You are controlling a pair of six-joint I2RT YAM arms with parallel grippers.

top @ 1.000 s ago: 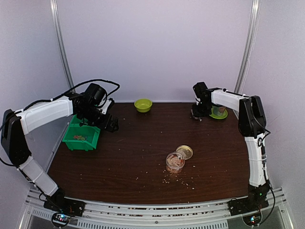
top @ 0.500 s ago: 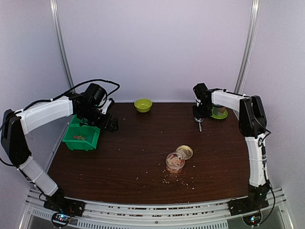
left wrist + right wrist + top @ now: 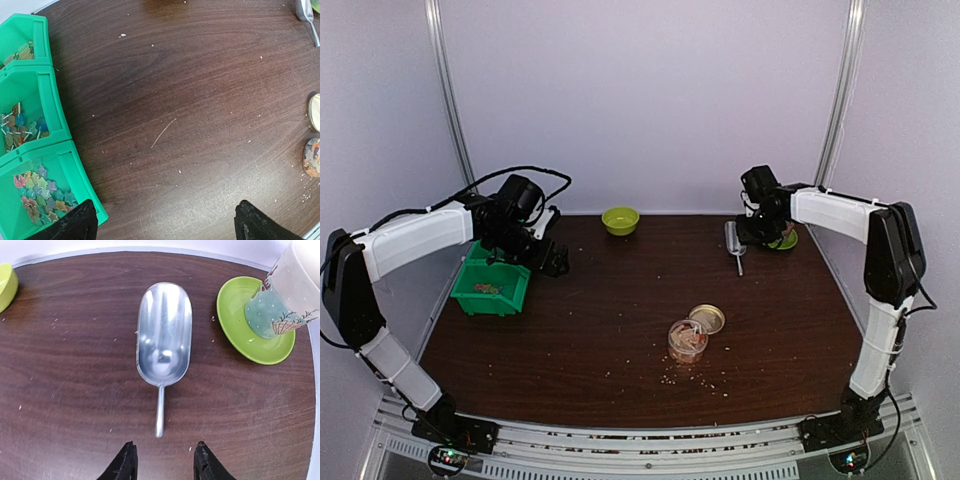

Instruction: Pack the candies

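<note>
Green bin (image 3: 55, 115) at the frame's left edge has the candies (image 3: 37, 192) in its compartments, left fingers (image 3: 80, 224) spread wide open over the worktop (image 3: 190, 90). Meanwhile right fingers (image 3: 125, 465) sit open above a metal scoop (image 3: 164, 335).

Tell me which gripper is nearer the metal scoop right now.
Right. The right gripper hangs open just off the handle end of the scoop, not touching; the left gripper is across the table, by the green bin.

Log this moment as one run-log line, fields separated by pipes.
left gripper open, beside green bin | right gripper open, above empty scoop on table | candies in open jar, lid beside it
</note>
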